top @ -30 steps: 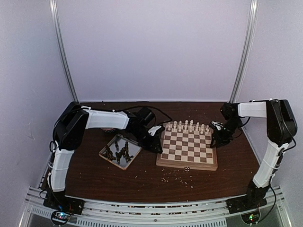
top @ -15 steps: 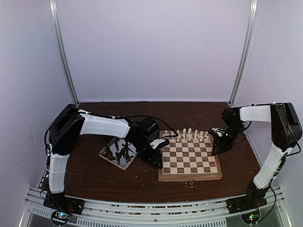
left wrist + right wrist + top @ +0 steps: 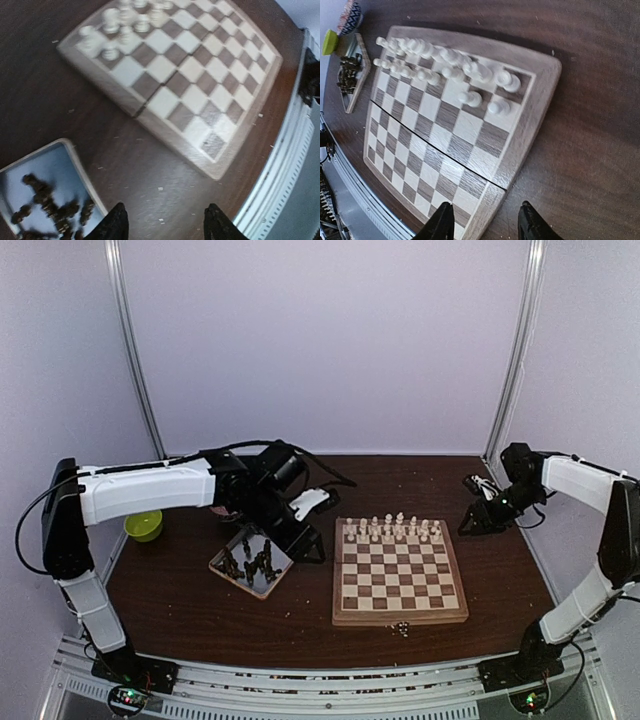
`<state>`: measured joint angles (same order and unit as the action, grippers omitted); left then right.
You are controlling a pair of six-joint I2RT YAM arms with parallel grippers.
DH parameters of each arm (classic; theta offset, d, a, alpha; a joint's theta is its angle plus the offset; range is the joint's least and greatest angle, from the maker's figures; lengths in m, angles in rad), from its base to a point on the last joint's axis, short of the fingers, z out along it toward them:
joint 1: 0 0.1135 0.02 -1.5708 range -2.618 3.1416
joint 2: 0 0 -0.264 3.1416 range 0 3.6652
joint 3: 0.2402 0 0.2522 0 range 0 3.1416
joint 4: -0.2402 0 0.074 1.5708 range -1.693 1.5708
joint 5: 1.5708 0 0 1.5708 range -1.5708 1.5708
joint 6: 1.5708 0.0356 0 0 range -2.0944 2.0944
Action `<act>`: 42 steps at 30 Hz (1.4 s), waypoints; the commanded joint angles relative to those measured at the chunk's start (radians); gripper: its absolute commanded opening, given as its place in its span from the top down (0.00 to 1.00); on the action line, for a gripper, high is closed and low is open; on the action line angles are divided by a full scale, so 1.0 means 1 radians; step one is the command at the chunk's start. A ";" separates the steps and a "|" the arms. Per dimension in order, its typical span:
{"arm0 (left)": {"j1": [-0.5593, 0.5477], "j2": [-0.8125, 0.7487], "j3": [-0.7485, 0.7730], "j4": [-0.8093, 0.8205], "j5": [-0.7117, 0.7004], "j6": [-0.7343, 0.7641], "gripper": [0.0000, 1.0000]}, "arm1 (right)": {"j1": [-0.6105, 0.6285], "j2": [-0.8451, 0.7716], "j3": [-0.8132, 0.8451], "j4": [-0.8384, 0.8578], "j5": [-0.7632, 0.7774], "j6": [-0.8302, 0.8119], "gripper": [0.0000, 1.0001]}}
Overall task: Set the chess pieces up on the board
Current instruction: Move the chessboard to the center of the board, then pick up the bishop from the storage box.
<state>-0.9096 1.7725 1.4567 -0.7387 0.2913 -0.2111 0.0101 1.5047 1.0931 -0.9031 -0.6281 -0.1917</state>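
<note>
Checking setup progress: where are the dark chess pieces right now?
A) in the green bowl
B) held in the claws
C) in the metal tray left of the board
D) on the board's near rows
C: the dark chess pieces lie heaped in the metal tray left of the board, whose near rows are bare.

Brown-checked board — cream pieces, dark pieces
</note>
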 commanded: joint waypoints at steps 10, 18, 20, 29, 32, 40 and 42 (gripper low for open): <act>0.237 0.057 0.025 -0.168 -0.420 -0.066 0.42 | 0.037 -0.230 -0.084 0.273 -0.249 -0.119 0.56; 0.272 0.070 -0.008 -0.142 -0.456 -0.040 0.45 | 0.058 -0.229 -0.092 0.275 -0.267 -0.159 0.59; 0.278 0.071 -0.016 -0.131 -0.453 -0.036 0.45 | 0.070 -0.250 -0.084 0.285 -0.254 -0.150 0.59; 0.300 0.107 -0.029 -0.094 -0.437 -0.004 0.55 | 0.089 -0.299 -0.034 0.425 -0.252 -0.030 0.58; 0.305 0.117 -0.044 -0.073 -0.422 -0.001 0.59 | 0.090 -0.305 -0.135 0.475 -0.224 -0.044 0.58; 0.311 0.177 -0.032 -0.047 -0.418 -0.015 0.67 | 0.090 -0.286 -0.144 0.502 -0.214 -0.050 0.58; 0.311 0.189 -0.029 -0.045 -0.410 -0.018 0.69 | 0.090 -0.291 -0.147 0.500 -0.205 -0.055 0.58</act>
<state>-0.6079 1.9301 1.4174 -0.8127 -0.1356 -0.2295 0.0944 1.2232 0.9249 -0.4393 -0.8547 -0.2504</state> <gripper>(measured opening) 0.325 0.423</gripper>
